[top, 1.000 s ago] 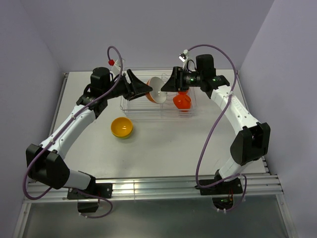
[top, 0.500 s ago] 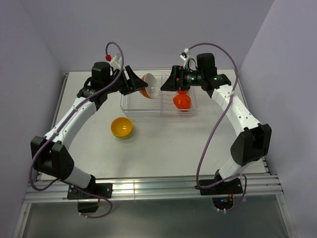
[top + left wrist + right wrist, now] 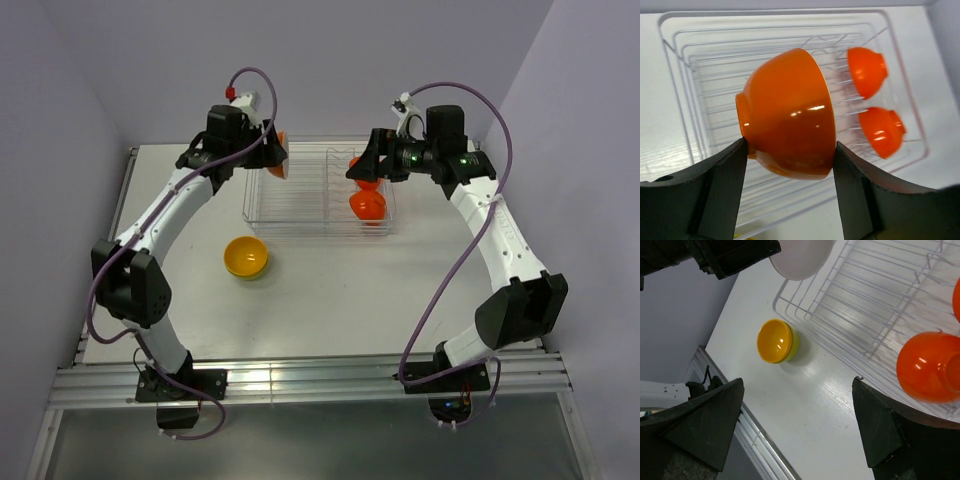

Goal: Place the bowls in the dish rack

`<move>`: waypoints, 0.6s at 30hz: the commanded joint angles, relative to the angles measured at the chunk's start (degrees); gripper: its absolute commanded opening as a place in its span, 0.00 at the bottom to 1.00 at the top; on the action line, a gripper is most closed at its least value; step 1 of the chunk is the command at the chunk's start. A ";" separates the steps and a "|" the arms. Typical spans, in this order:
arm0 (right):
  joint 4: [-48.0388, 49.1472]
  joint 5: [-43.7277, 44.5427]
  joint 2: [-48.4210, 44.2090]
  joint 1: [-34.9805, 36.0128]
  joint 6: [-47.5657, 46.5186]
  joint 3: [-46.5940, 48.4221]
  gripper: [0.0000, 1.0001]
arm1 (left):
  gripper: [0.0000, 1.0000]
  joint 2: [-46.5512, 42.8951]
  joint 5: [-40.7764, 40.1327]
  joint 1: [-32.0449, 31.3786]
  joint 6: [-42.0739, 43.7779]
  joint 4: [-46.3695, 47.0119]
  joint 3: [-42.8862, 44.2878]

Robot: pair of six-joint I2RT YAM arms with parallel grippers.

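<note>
Sideways in the left hand (image 3: 790, 147), a glossy orange bowl (image 3: 787, 112), white inside

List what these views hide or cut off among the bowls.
- Top external: held orange bowl is mostly hidden behind the left gripper.
- Top external: rear racked bowl is partly covered by the right gripper.
- Right wrist: held bowl is cut by the top edge, and an orange sliver by the right edge.

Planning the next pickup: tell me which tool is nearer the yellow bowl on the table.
Left. The left tool, holding an orange bowl, is over the rack's left end, just beyond the yellow bowl. The right tool is open over the rack's right end, farther away.
</note>
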 commanded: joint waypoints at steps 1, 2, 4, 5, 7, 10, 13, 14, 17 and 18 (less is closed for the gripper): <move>-0.98 0.96 -2.72 -1.44 -1.47 0.51 0.96 | 0.00 1.23 -8.45 -2.20 6.70 -0.01 4.51; -1.07 0.96 -2.89 -1.62 -1.47 0.34 0.96 | 0.00 1.67 -10.73 -2.38 7.66 -0.10 4.94; -1.16 0.69 -3.51 -2.49 -1.56 -0.45 0.96 | 0.00 3.17 -13.55 -2.91 8.20 -1.23 5.47; -0.99 0.52 -3.60 -2.76 -1.30 -0.89 0.96 | 0.00 3.78 -15.13 -3.43 8.55 -1.85 6.43; -0.29 -0.36 -4.12 -3.20 -0.60 -2.82 0.96 | 0.00 5.63 -18.30 -4.22 9.34 -3.35 7.41; 0.24 -0.54 -4.74 -3.38 -0.24 -4.85 0.96 | 0.00 8.44 -23.40 -6.59 11.97 -4.23 9.95; 0.42 -0.36 -5.18 -3.55 -0.33 -5.64 0.96 | 0.00 11.78 -28.67 -7.74 14.61 -5.98 12.32; 0.34 -0.19 -5.35 -3.73 -0.42 -5.64 0.96 | 0.00 12.66 -30.60 -8.44 15.48 -6.42 13.98; -0.01 -0.10 -5.53 -3.90 -0.59 -5.55 0.96 | 0.00 15.73 -32.89 -9.41 17.24 -7.04 16.54; -0.10 -0.10 -5.62 -3.99 -0.68 -5.55 0.96 | 0.00 17.22 -34.73 -9.68 17.77 -7.04 16.99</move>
